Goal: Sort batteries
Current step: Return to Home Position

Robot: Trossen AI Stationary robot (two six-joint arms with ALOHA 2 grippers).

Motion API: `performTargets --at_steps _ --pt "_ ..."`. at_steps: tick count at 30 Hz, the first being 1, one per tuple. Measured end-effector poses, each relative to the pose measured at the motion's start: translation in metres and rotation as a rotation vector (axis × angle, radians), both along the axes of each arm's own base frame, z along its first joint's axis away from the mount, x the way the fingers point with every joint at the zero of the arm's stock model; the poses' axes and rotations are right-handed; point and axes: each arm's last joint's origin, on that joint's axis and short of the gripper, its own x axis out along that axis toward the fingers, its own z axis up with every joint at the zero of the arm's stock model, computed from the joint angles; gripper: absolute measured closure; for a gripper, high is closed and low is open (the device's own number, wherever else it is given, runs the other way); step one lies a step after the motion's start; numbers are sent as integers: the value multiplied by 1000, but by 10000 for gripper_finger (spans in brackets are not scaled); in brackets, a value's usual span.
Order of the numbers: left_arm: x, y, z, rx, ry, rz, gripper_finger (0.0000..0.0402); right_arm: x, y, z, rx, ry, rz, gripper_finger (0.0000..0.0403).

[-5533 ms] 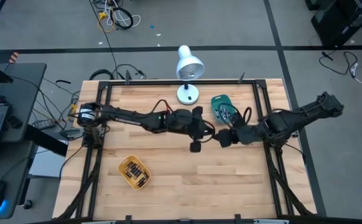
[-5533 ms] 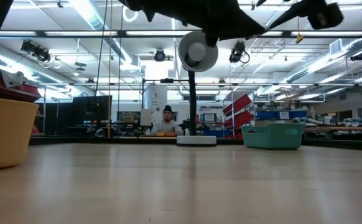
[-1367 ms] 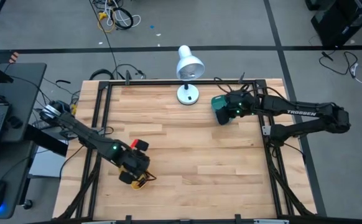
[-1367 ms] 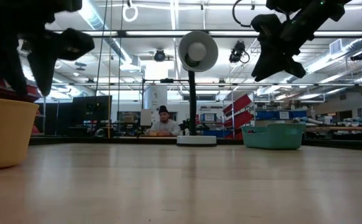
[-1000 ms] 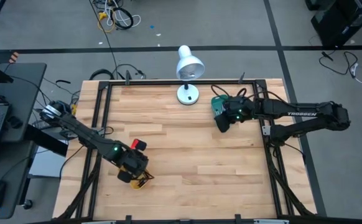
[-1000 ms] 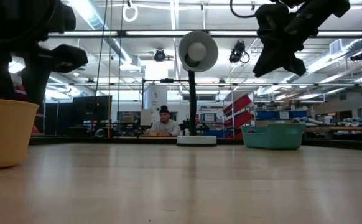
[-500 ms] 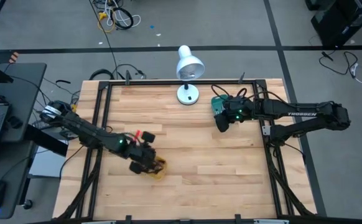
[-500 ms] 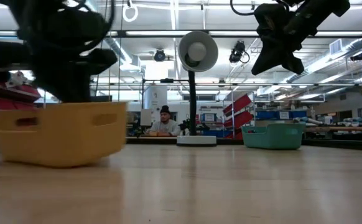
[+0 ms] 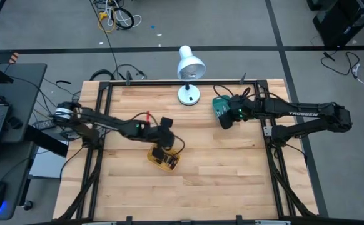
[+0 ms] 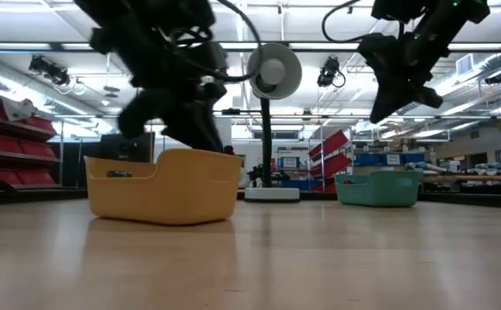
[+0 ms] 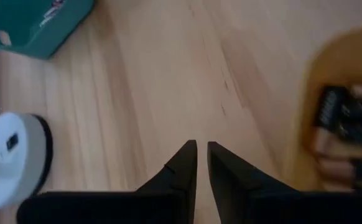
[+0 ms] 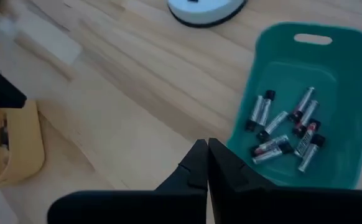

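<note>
Lying flat in teal tray (image 12: 330, 68), batteries (image 12: 260, 111) point differing ways.

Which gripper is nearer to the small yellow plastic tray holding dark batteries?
Left. The left gripper hangs right beside the small yellow tray; the right gripper is across the table, by the teal tray.

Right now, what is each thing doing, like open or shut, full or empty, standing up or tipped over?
yellow tray: upright on the table, holding batteries.
dark batteries: lying in the yellow tray.
teal tray: upright, holding batteries.
silver batteries: lying loose in the teal tray.
lamp: standing; lit or not, cannot tell.
left gripper: shut, empty, beside the yellow tray.
right gripper: shut, empty, in the air by the teal tray.
</note>
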Motion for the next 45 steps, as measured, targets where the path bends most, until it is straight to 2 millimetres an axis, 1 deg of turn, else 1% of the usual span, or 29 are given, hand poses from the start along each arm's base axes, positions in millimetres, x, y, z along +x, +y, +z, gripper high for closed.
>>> performTargets --at_steps 3,5,7,10,12,14,16,18,22,29,31,34,36,39,42,45 --pt "16 8 2 7 -10 18 349 -2 -1 -1 -4 18 -8 403" --pt "27 17 8 -32 -34 89 349 -4 -2 -1 -20 37 -38 403" --pt "35 28 18 -108 -65 219 349 -8 -4 -3 -27 75 -95 403" --pt "40 48 42 -227 -114 381 349 -19 -9 -8 -20 171 -189 403" --pt "40 60 58 -307 -133 400 349 -25 -14 -10 -18 216 -232 402" --pt "41 70 72 -362 -147 370 349 -28 -20 -10 -18 231 -259 397" --pt "39 75 79 -385 -108 329 347 -29 -26 -11 -53 259 -213 389" --pt "35 74 78 -377 -50 285 346 -27 -30 -12 -102 299 -154 379" --pt "27 69 69 -367 78 200 345 -26 -39 -17 -166 385 -156 359" --pt "26 59 69 -602 122 44 345 -23 -53 -26 -211 452 -230 327" --pt "25 56 67 -618 147 28 345 -21 -57 -27 -217 455 -226 319" --pt "24 51 63 -565 156 1 340 -18 -62 -31 -211 459 -199 307" --pt "23 49 55 -542 163 5 329 -15 -65 -33 -222 461 -177 299" --pt "19 48 41 -568 176 -3 303 -11 -68 -36 -243 470 -137 287" --pt "13 46 29 -601 228 -3 269 -9 -68 -39 -207 462 -118 274" --pt "8 40 22 -612 270 -21 236 -9 -67 -40 -170 446 -121 261"
